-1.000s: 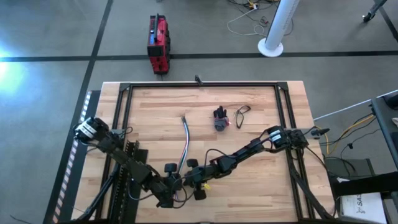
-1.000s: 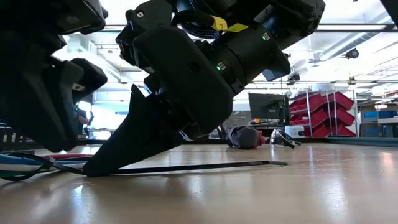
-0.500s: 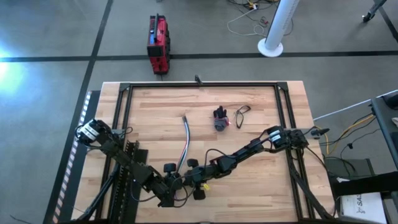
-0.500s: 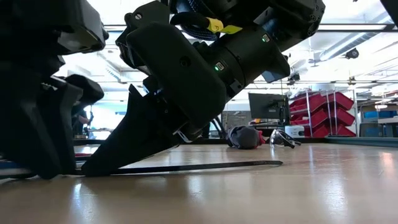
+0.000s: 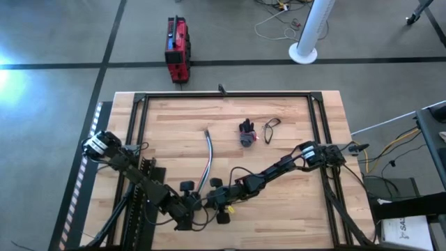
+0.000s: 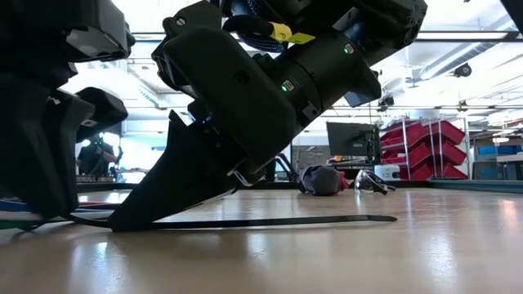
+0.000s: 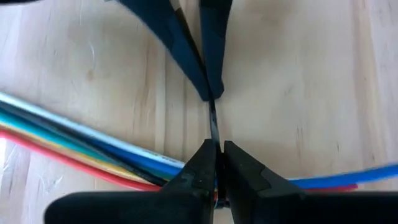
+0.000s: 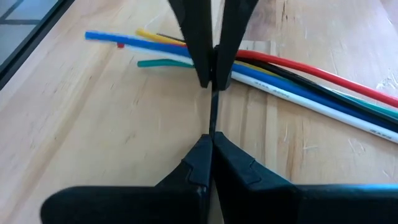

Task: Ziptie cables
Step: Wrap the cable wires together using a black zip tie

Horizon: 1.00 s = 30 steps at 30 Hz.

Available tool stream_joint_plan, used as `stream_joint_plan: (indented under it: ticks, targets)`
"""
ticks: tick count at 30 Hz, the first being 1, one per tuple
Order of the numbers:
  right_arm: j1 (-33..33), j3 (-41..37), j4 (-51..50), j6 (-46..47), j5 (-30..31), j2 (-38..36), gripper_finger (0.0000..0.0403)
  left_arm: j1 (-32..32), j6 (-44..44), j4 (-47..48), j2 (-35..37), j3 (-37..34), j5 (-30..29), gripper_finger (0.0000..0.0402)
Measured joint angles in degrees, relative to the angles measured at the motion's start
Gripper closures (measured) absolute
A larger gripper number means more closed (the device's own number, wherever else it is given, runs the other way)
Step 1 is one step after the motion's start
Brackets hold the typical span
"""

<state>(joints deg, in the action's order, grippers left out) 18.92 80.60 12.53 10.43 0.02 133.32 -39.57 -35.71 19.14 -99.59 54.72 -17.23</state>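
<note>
Both grippers pinch the ziptie – left gripper at 9 o'clock, right gripper opposite – strap crossing the cables square-on

Near edge of the table

The cables run toward it; the left gripper and right gripper meet at their near end, over the ziptie.

Robotics lab or workshop, probably. Wooden table in a black frame on grey concrete floor; red storage bins, monitor, ceiling ducts behind.
</note>
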Motion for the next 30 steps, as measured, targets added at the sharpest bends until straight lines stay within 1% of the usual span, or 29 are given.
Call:
stream_joint_plan:
  ticks: [7,15,19,22,25,27,30]
  targets:
    - [0.17,0.07,-0.66,0.06,0.17,-0.02,0.0403,-0.41,-3.95,4.18,1.05,0.04,0.01,0.0395]
    - [0.21,0.04,-1.02,0.08,0.12,-0.04,0.0403,-1.75,-6.24,8.76,3.62,0.0,-0.1,0.0401]
    - [0.28,0.02,-1.05,0.08,0.15,-0.04,0.0403,-2.69,-8.59,11.82,4.14,-0.13,-1.82,0.0401]
    - [0.28,0.02,-1.03,0.08,0.1,-0.04,0.0403,-2.91,-8.36,9.19,4.6,-0.14,-4.23,0.0401]
    - [0.28,0.02,-1.01,0.08,0.11,-0.04,0.0403,-2.91,-5.5,3.15,4.59,-0.15,-7.5,0.0401]
    - [0.28,0.02,-1.01,0.08,0.1,-0.04,0.0403,-2.86,-2.65,-1.0,3.92,-0.09,-7.79,0.0401]
    - [0.28,0.02,-0.96,0.08,0.08,-0.04,0.0403,-2.23,-1.52,-1.86,1.39,-0.1,-7.64,0.0401]
